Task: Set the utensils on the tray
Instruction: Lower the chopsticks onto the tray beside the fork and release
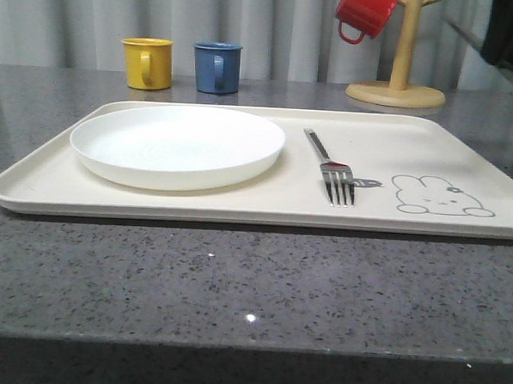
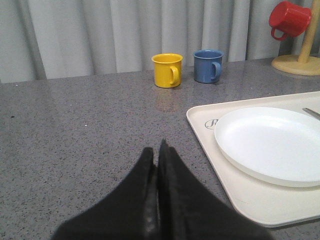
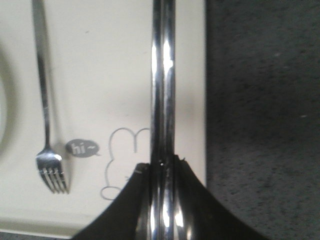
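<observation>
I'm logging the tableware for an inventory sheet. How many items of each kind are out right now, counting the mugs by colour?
Yellow mug: 1
Blue mug: 1
Red mug, hanging on the wooden stand: 1
White plate: 1
Fork: 1
Chopsticks, a pair held in the right hand: 1
Tray: 1
Total: 7, plus the stand

The large cream rectangular tray (image 1: 152, 205) has bare room right of the shiny silver fork (image 1: 331, 167); the round white plate (image 1: 177, 145) blocks its left half. 2 mugs and a wooden mug tree (image 1: 398, 79) stand behind.
</observation>
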`<state>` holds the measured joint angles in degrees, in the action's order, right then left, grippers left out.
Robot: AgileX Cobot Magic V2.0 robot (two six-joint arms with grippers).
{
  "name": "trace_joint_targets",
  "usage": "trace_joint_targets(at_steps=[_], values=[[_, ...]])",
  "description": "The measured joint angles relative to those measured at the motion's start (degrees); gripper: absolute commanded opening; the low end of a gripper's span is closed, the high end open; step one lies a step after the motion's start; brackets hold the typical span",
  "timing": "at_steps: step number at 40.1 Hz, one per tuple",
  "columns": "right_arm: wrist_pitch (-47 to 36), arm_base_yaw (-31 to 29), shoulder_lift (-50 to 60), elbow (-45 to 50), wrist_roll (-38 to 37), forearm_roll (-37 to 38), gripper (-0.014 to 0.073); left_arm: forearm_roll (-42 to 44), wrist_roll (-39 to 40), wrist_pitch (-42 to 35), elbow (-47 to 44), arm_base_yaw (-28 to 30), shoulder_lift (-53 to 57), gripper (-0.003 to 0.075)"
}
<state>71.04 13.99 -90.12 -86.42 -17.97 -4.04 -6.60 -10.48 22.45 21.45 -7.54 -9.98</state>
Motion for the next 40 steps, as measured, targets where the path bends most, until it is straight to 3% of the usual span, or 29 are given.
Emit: trace_joint_targets(at_steps=[11, 40], values=[[0.03, 7.43, -5.65, 0.00, -4.92, -0.69, 0.0015, 0.00, 0.00, 0.00, 0.00, 0.00, 0.00, -0.0018], [-2.36, 7.55, -13.67, 0.00, -7.79, -0.82, 0.0015, 0.00, 0.00, 0.00, 0.00, 0.00, 0.00, -0.0018]])
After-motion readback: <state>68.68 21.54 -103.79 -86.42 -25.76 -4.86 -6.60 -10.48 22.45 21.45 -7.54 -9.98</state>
